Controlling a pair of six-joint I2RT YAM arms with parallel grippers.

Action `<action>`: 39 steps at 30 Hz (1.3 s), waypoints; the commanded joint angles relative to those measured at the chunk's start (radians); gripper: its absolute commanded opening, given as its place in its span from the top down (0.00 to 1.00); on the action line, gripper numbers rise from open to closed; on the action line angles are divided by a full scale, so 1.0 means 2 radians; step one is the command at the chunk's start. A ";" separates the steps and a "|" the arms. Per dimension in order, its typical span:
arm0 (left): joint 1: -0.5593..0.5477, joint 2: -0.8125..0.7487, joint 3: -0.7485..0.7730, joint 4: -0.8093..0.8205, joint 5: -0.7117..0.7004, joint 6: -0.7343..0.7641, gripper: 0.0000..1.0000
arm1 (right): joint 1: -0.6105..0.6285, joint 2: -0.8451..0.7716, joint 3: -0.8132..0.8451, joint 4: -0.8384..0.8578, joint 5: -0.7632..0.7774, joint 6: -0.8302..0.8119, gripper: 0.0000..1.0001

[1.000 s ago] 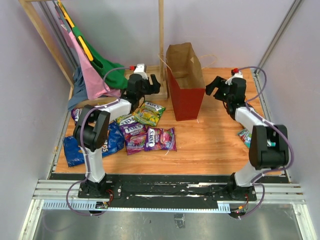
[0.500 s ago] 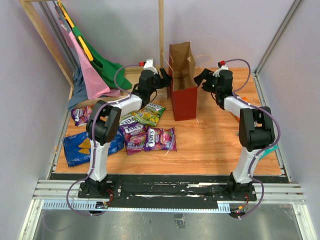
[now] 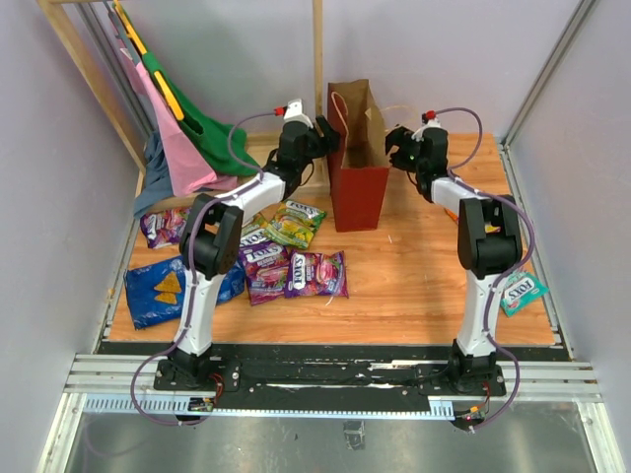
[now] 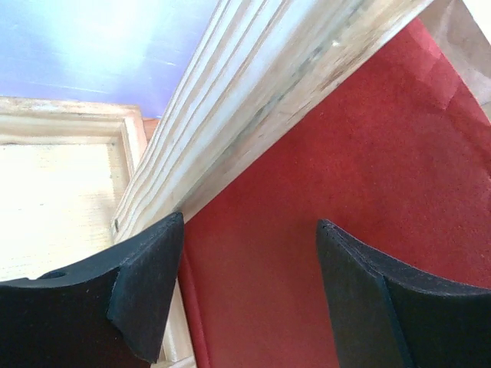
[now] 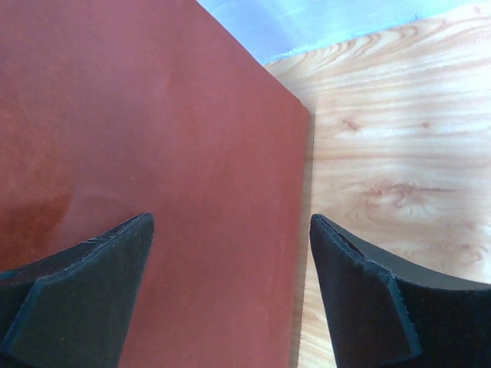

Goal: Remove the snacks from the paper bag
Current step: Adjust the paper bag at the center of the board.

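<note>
Paper bag (image 3: 357,187) stands upright, mouth open, at far centre of the worktop (image 3: 424,286), just in front of a wooden post (image 3: 318,59). Snacks (image 3: 286,258) lie heaped near-left of it, with the blue chip bag (image 3: 166,289) further left and one teal pack (image 3: 521,292) near-right. We judge the arms flank the bag to steady or spread it. Left arm (image 3: 254,189) and right arm (image 3: 449,189) stretch far forward, wrists at its upper walls. Left jaws and right jaws gape wide, holding nothing. Whether they touch the paper, we cannot tell.
</note>
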 commanded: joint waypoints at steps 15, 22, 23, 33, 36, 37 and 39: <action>0.014 -0.200 -0.230 0.089 -0.045 0.066 0.18 | -0.032 -0.166 -0.175 0.078 0.010 0.005 0.12; 0.017 -0.308 -0.328 0.092 0.005 0.111 0.05 | -0.026 -0.311 -0.319 0.067 0.045 -0.027 0.14; 0.017 -0.323 -0.347 0.098 0.016 0.115 0.03 | -0.021 -0.333 -0.340 0.053 0.071 -0.034 0.14; 0.020 -0.431 -0.428 0.098 0.081 0.203 0.00 | 0.063 -0.513 -0.554 0.090 0.303 -0.021 0.15; 0.020 -0.444 -0.438 0.100 0.070 0.202 0.00 | 0.125 -0.531 -0.557 0.096 0.366 -0.050 0.14; 0.019 -0.445 -0.437 0.100 0.073 0.198 0.00 | 0.142 -0.529 -0.557 0.101 0.381 -0.056 0.13; 0.020 -0.446 -0.438 0.099 0.086 0.190 0.00 | 0.167 -0.517 -0.554 0.111 0.408 -0.066 0.12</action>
